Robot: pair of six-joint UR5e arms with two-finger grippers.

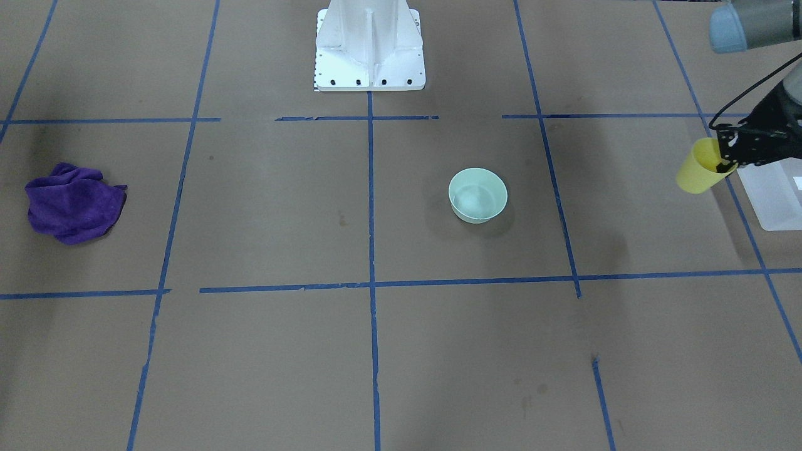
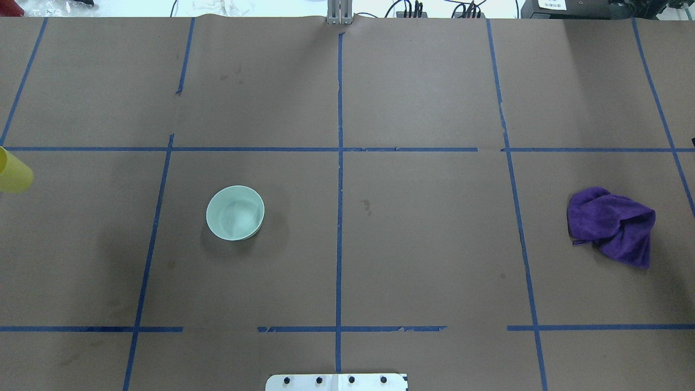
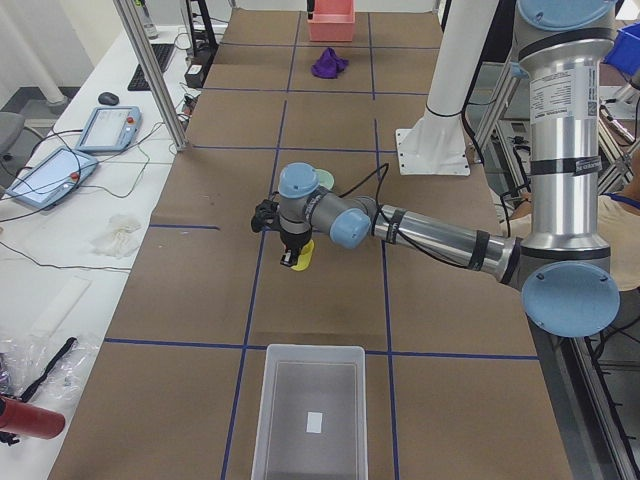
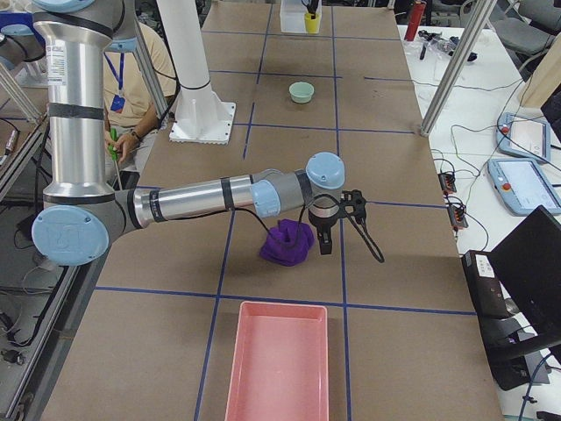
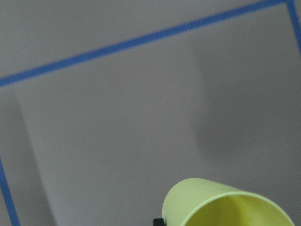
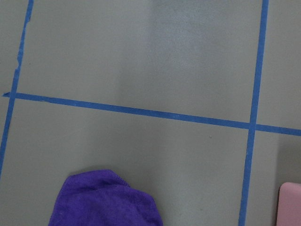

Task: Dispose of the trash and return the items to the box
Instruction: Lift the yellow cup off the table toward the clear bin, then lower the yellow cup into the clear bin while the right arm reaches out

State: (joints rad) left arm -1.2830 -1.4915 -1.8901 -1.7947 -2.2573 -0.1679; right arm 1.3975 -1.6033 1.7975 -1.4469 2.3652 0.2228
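Note:
My left gripper (image 1: pixel 720 164) is shut on the rim of the yellow cup (image 1: pixel 700 168) and holds it tilted above the table, beside the near end of the translucent white box (image 1: pixel 774 194). The cup also shows at the overhead view's left edge (image 2: pixel 13 174), in the left wrist view (image 5: pixel 225 205) and in the exterior left view (image 3: pixel 303 255), short of the box (image 3: pixel 310 410). The mint-green bowl (image 1: pixel 477 195) stands upright and empty on the table (image 2: pixel 235 212). My right gripper (image 4: pixel 324 241) hovers by a purple cloth; I cannot tell whether it is open or shut.
A crumpled purple cloth (image 2: pixel 613 224) lies on the table's right side, also in the right wrist view (image 6: pixel 106 200). A pink tray (image 4: pixel 276 360) sits at that end of the table. The robot's white base (image 1: pixel 369 47) stands at mid-table edge.

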